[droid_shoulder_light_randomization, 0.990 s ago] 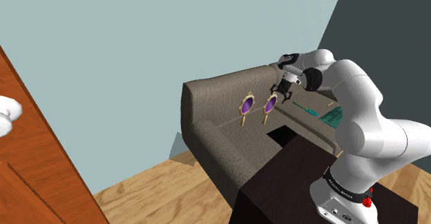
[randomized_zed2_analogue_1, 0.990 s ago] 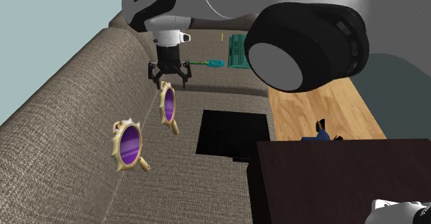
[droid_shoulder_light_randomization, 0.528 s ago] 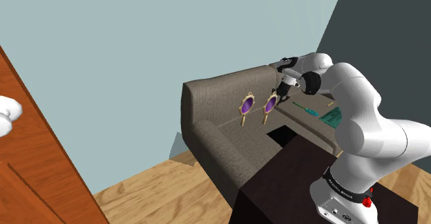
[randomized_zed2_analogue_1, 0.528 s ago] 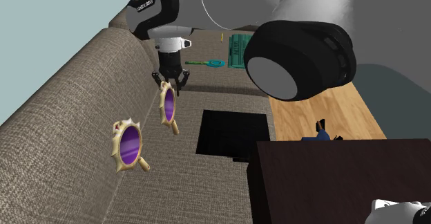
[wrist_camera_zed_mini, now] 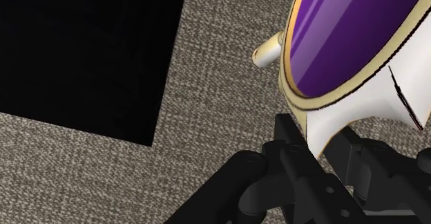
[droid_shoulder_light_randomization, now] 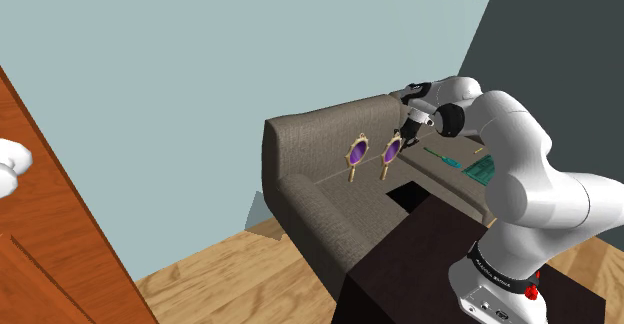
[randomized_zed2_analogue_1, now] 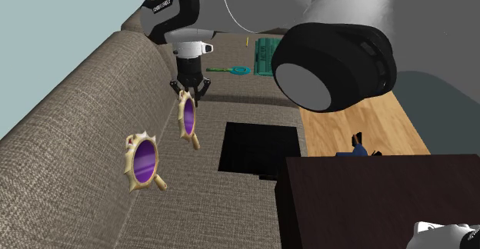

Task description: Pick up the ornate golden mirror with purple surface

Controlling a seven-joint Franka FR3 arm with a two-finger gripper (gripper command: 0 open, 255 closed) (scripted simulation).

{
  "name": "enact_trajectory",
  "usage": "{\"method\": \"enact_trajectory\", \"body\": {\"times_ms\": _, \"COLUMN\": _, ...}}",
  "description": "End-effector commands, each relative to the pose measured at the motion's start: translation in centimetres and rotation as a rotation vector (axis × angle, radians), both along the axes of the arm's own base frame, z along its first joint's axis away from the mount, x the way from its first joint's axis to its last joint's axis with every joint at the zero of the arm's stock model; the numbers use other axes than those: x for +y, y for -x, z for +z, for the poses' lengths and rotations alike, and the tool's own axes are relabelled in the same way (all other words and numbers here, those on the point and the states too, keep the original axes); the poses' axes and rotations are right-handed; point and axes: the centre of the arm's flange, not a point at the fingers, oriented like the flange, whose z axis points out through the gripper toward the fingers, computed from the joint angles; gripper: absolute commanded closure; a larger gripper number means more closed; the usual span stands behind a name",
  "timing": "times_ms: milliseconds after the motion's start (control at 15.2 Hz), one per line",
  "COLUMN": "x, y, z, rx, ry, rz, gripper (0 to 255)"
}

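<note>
Container: teal crate at the far end of the sofa, on the seat. Cannot tell what is in it. A teal-handled tool lies just beside it on the cushion.

Mirror: gold scalloped frame, purple face. It is propped against the sofa backrest with its handle down. A square black area lies in the seat near it. A second mirror of the same make sits near it, on the second exterior view's left, and the two are apart.

Claw: directly above the mirror, at the crest of its frame. In the wrist view the fingers are drawn in close on either side of the pale crest and clasp it. The purple face is just beyond them.

Arm: rises from the dark stand, bends over and reaches out across the sofa. The wrist is turned down so the claw points at the mirror's top edge.

Wood floor beside the sofa, pale blue wall behind it.
</note>
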Motion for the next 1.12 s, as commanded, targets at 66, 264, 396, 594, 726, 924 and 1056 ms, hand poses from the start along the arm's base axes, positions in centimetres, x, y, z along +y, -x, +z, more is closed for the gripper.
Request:
{"method": "enact_trajectory", "body": {"times_ms": 66, "x": 0.1, "y": 0.0, "z": 1.0, "rx": 0.000, "ry": -0.001, "rz": 0.000, "gripper": 255}}
{"method": "enact_trajectory", "body": {"times_ms": 264, "x": 0.1, "y": 0.0, "z": 2.5, "rx": 0.000, "ry": -0.001, "rz": 0.000, "gripper": 255}}
{"method": "enact_trajectory", "body": {"times_ms": 396, "x": 0.1, "y": 0.0, "z": 3.6, "rx": 0.000, "ry": -0.001, "rz": 0.000, "gripper": 255}}
{"method": "enact_trajectory", "body": {"times_ms": 594, "x": 0.1, "y": 0.0, "z": 5.2, "rx": 0.000, "ry": -0.001, "rz": 0.000, "gripper": 255}}
{"method": "enact_trajectory", "body": {"times_ms": 726, "x": 0.1, "y": 0.0, "z": 6.2, "rx": 0.000, "ry": -0.001, "rz": 0.000, "gripper": 255}}
{"method": "enact_trajectory", "body": {"times_ms": 924, "x": 0.1, "y": 0.0, "z": 7.8, "rx": 0.000, "ry": -0.001, "rz": 0.000, "gripper": 255}}
{"method": "enact_trajectory", "body": {"times_ms": 1056, "x": 0.1, "y": 0.0, "z": 7.9, "rx": 0.000, "ry": -0.001, "rz": 0.000, "gripper": 255}}
